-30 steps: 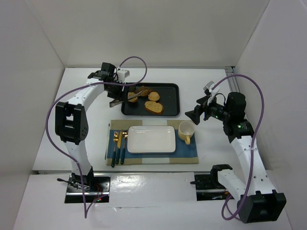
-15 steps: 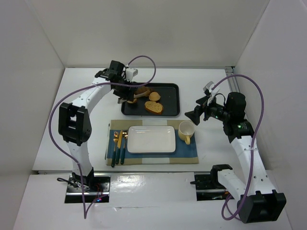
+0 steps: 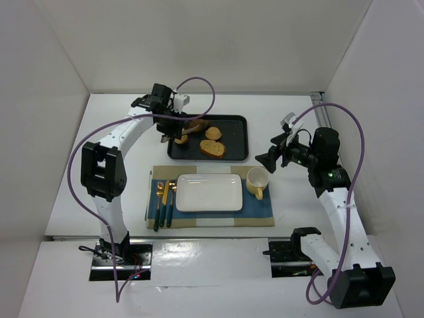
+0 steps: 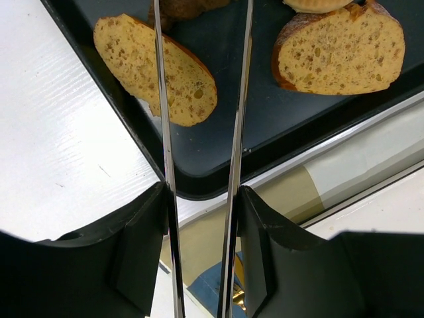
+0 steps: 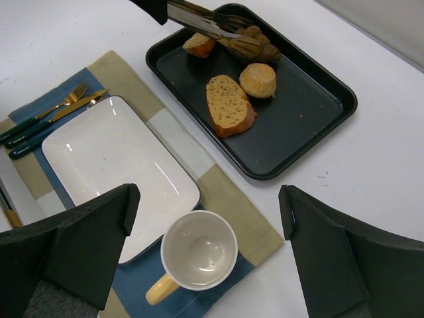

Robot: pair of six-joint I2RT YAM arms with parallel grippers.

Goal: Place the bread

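Fingers clamp tongs; right wrist shows croissant between.

White table enclosed by 3 plain white walls, under soft, even light

This is a robotics lab test cell rather than a real kitchen. Plain white panel walls box in a bare white worktop on three sides. Two white-and-black jointed robot arms, the left and the right, are bolted to black base plates at the near edge, with loose purple cables looping off them. The only homely things are a staged place setting — a blue-and-tan striped placemat, a white rectangular plate, a cream cup — and a black tray.
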